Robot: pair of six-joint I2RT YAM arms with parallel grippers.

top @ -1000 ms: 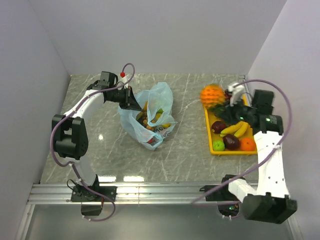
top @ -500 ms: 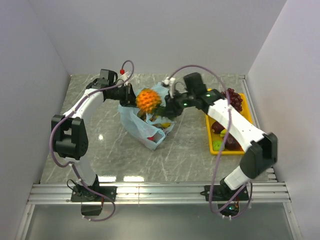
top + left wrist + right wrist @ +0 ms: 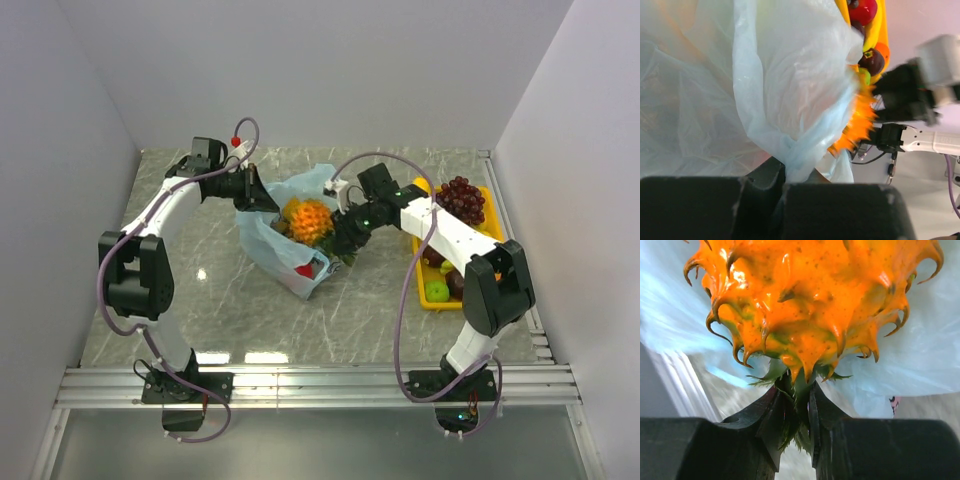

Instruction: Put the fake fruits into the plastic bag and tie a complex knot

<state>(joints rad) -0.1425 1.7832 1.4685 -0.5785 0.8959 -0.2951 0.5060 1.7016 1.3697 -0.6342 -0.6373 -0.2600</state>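
The light-blue plastic bag (image 3: 290, 235) lies open at the table's middle left, some fruit showing inside. My left gripper (image 3: 262, 196) is shut on the bag's rim (image 3: 800, 160) and holds it up. My right gripper (image 3: 340, 232) is shut on the green leafy crown (image 3: 799, 400) of an orange spiky pineapple (image 3: 307, 220) and holds it over the bag's mouth. In the right wrist view the pineapple (image 3: 810, 300) fills the frame with bag plastic behind it. No knot shows.
A yellow tray (image 3: 428, 300) at the right holds purple grapes (image 3: 462, 198), a green fruit (image 3: 437, 290) and more fruit partly hidden by the right arm. White walls enclose the marble table (image 3: 210, 290); a metal rail runs along the near edge.
My right arm carried the pineapple from over the tray leftward to the bag, then lowered it into the bag's mouth. The left gripper kept holding the rim.
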